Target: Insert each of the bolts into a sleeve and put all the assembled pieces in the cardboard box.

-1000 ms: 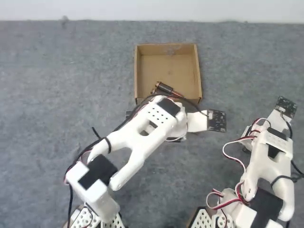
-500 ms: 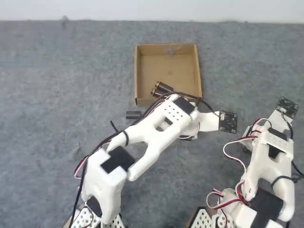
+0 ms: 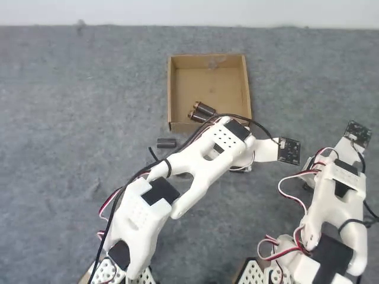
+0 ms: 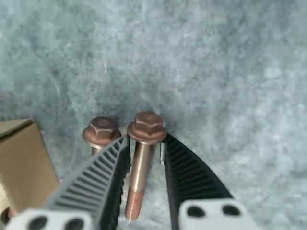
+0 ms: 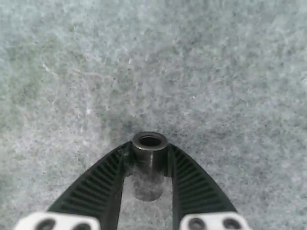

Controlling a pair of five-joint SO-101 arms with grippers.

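Observation:
Two copper bolts lie side by side on the grey carpet near a corner of the cardboard box [image 4: 19, 163]. My left gripper [image 4: 145, 141] is open, its fingers close on either side of one bolt [image 4: 142, 163]; the other bolt [image 4: 100, 132] lies just outside one finger. My right gripper [image 5: 149, 147] is shut on a dark sleeve [image 5: 149, 160], held upright with its bore showing. In the high view the left arm [image 3: 207, 157] stretches to just right of the box's [image 3: 172, 89] near corner. Assembled pieces [image 3: 202, 111] rest inside the box by its near wall.
A loose dark sleeve [image 3: 166, 142] lies on the carpet left of the box's near corner. The right arm [image 3: 337, 195] stands at the lower right. Open carpet spreads to the left and behind the box.
The left arm has swung to the right along the box's near side, uncovering the loose sleeve. The right arm has not moved.

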